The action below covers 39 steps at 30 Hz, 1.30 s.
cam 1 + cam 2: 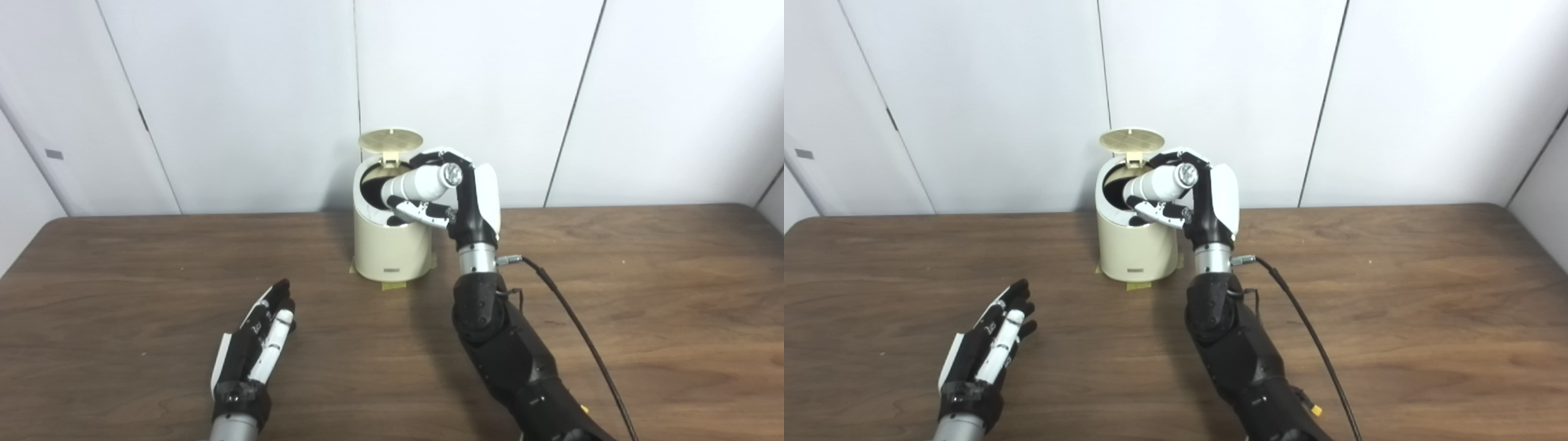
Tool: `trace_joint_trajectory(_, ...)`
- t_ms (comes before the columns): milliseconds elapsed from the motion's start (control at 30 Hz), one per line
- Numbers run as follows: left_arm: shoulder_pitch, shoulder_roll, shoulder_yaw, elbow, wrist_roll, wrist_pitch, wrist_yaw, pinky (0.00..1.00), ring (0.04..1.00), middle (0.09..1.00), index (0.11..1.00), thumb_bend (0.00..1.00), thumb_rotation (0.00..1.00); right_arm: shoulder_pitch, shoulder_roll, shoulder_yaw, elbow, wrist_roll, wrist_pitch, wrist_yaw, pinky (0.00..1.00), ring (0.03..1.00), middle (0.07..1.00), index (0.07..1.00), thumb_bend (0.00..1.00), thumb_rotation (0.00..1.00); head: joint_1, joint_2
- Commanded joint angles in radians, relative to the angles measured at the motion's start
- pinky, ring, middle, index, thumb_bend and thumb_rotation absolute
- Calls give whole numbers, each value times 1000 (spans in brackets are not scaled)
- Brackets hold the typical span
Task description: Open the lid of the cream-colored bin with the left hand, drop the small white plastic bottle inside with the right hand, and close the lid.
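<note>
With the right hand (468, 196) clasping the bottle (416, 184) tilted across the bin (392, 245) rim near the table's far edge, release may bounce it off, while the left hand (257, 343) lies empty, fingers spread.

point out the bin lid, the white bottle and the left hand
bin lid (391, 140), left eye view, middle of its raised underside
white bottle (418, 182), left eye view, its body
left hand (260, 334), left eye view, back of the hand

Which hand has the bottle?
The right hand, up at the open bin, is shut on the bottle. The left hand lies flat and empty on the table.
</note>
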Motion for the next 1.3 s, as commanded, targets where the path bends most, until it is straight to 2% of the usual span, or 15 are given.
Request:
trace_joint_trajectory(0, -7, -9, -3, -23, -5, -19, -3, 901, 923, 935, 910, 431, 564, -20, -3, 33, -24, -24, 70, 90, 492, 601, 694, 689, 869, 105, 0, 1)
trace_joint_trajectory(67, -6, -9, -5, -25, -3, -18, -4, 900, 924, 938, 912, 426, 564, -17, -16, 48, -40, -27, 106, 129, 520, 644, 737, 730, 944, 109, 0, 1)
trace_joint_trajectory(133, -6, -10, -6, -26, -2, -16, -4, 898, 926, 940, 914, 418, 565, -13, -22, 52, -49, -21, 118, 145, 528, 655, 746, 739, 962, 91, 0, 1)
trace_joint_trajectory(300, -6, -9, -6, -26, 1, -13, -3, 898, 928, 946, 911, 422, 558, -4, -22, 45, -61, 11, 103, 156, 505, 608, 675, 671, 889, 29, 2, 3)
trace_joint_trajectory(667, -6, -9, -10, -23, 5, -18, -2, 899, 927, 942, 916, 426, 569, -1, -24, 39, -49, 27, 92, 146, 545, 579, 615, 624, 876, 12, 6, 4)
trace_joint_trajectory(800, -6, -8, -9, -24, 2, -18, -4, 892, 928, 942, 918, 412, 563, 3, -11, 19, -49, 54, 79, 126, 545, 568, 603, 617, 865, 1, 6, 4)
trace_joint_trajectory(867, -5, -6, -11, -25, 5, -18, -4, 898, 930, 943, 917, 413, 569, 6, -3, 9, -48, 47, 61, 86, 477, 467, 517, 539, 611, 0, 6, 4)
trace_joint_trajectory(967, -7, -8, -9, -24, 3, -18, -4, 897, 927, 941, 917, 414, 567, 14, 6, -10, -59, 46, 34, 46, 395, 418, 499, 498, 529, 0, 4, 4)
trace_joint_trajectory(1100, -9, -5, -7, -18, 1, -16, -5, 900, 927, 937, 918, 415, 556, 16, 42, -90, -85, 135, 48, 39, 330, 383, 507, 510, 516, 0, 2, 2)
trace_joint_trajectory(1167, -10, -3, -5, -14, -2, -19, -6, 906, 931, 941, 919, 404, 551, 13, 68, -145, -102, 204, 88, 52, 312, 378, 503, 517, 515, 0, 0, 0)
trace_joint_trajectory(1267, -12, 1, -2, -8, -3, -22, -8, 908, 930, 937, 917, 403, 546, 11, 120, -262, -172, 387, 194, 110, 329, 388, 506, 501, 517, 0, -5, -2)
